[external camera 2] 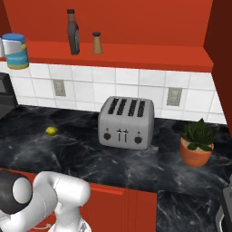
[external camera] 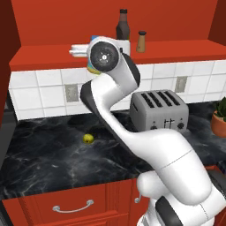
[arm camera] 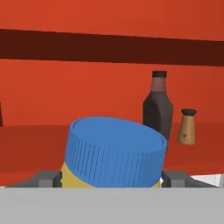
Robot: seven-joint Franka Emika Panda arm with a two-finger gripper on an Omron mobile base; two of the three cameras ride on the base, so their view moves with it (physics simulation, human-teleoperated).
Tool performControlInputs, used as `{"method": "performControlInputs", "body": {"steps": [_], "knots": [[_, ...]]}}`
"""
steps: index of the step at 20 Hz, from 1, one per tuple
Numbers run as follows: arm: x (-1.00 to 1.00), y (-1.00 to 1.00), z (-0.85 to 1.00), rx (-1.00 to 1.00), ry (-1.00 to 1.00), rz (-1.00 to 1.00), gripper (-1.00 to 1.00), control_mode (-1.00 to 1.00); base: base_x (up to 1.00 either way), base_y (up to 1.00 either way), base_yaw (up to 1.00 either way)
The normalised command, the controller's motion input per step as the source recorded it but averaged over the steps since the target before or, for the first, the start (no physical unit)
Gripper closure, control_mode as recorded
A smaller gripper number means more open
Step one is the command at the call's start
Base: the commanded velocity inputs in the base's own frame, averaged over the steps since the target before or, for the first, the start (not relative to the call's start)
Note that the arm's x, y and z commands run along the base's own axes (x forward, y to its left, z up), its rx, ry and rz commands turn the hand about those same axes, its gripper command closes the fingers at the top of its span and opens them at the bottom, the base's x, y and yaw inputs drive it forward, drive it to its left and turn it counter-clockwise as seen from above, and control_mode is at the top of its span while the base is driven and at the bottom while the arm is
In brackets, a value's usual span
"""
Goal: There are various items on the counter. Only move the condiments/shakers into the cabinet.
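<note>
Across the upper part of both base views runs the red cabinet (external camera 2: 136, 27), its shelf floor above the white tiled wall. Below it lies the black marbled tabletop (external camera: 48, 154) with red drawer fronts (external camera: 66, 205) along its near edge. On the tabletop stand the silver toaster (external camera 2: 126, 123) and, to its right in the right base view, a potted plant (external camera 2: 197, 144).

On the shelf floor the dark brown bottle (external camera 2: 72, 32) stands upright with the small tan shaker (external camera 2: 97, 43) just beside it on the right. The blue-capped yellow jar (external camera 2: 16, 50) is at the shelf's left end, at the shelf's front edge; whether it rests on the floor I cannot tell. In the left base view the robot's white arm hides most of the jar; the right base view shows its side clear.

In the hand view the tool (arm camera: 111, 179) grasps the jar, one finger tip at each side of its yellow body under the blue cap, with bottle and shaker farther back to the right.

Well apart on the tabletop, left of the toaster, lies the small yellow round fruit (external camera: 88, 138).
</note>
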Motion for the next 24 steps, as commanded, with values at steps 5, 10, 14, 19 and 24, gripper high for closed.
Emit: {"method": "performControlInputs", "body": {"steps": [5,10,14,19,24], "knots": [[0.0,0.02,0.18,-0.1,-0.12,0.08,1.0,-1.0,0.0,0.0,0.0],[0.0,0.12,0.07,-0.19,-0.2,0.0,1.0,-1.0,0.0,0.0,0.0],[0.14,0.06,0.04,-0.05,-0.02,0.0,1.0,-1.0,0.0,0.0,0.0],[0.34,0.0,0.0,0.0,0.05,-0.01,1.0,-1.0,0.0,0.0,0.0],[0.44,0.0,0.0,0.0,0.1,-0.01,1.0,-1.0,0.0,0.0,0.0]]}}
